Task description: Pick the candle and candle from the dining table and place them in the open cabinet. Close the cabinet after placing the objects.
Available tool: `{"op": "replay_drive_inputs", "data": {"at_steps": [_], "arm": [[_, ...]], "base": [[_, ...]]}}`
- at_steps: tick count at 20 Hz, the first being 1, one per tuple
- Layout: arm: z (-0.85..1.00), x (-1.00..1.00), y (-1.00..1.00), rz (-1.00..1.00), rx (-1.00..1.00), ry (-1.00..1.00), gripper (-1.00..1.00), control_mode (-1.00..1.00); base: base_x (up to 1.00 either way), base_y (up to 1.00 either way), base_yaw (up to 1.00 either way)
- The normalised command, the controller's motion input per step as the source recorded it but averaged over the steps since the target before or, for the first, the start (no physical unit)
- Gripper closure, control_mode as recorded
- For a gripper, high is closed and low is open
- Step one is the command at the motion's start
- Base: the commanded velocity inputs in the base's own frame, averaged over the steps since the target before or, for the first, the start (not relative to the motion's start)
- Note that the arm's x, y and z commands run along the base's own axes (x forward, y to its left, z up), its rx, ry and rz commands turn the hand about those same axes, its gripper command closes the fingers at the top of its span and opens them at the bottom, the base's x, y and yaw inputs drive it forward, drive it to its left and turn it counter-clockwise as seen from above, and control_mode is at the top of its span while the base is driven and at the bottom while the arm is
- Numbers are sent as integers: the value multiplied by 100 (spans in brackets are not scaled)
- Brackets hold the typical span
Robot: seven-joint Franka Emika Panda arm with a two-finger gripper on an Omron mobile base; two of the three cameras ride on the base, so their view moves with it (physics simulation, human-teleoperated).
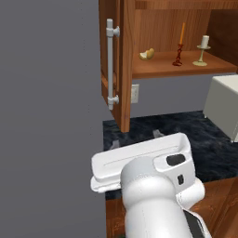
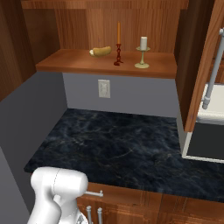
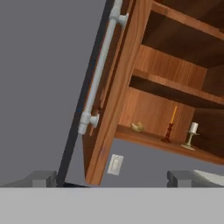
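Both doors of the wooden wall cabinet [image 1: 124,65] stand open. On its lowest shelf [image 2: 78,61] stand the thin orange candle [image 2: 118,35] in a dark red holder and, to its right, the short cream-white candle [image 2: 143,43] on a pale stand. Both also show in the left base view, taper [image 1: 182,33] and white candle [image 1: 205,41], and in the hand view, taper [image 3: 173,115] and white candle [image 3: 193,127]. My gripper [image 3: 113,179] is open and holds nothing, hanging over the counter in front of the left door [image 3: 114,92], apart from it. The dining table is out of view.
A yellow fruit [image 2: 101,51] lies on the shelf left of the taper. The left door's steel bar handle [image 1: 110,62] faces me; the right door [image 2: 205,65] juts out. Below are a black stone counter [image 2: 122,144], a wall outlet [image 2: 104,88] and a white appliance [image 1: 225,104].
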Motion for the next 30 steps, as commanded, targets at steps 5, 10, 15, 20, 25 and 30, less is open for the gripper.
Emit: {"op": "replay_drive_inputs", "data": {"at_steps": [5, 10, 15, 20, 25, 30], "arm": [[0, 28, 4, -7, -7, -4, -100, -100], [0, 34, 14, -4, -4, -2, -100, -100], [-2, 36, 21, -4, -3, 0, -100, -100], [-4, 32, 21, -4, -2, 0, -100, -100], [-3, 14, -1, -5, -2, 0, -100, -100], [0, 2, -28, -1, 0, 0, -100, -100]], "base": [[0, 0, 0], [0, 0, 0], [0, 0, 0], [0, 0, 0], [0, 0, 0], [0, 0, 0]]}}
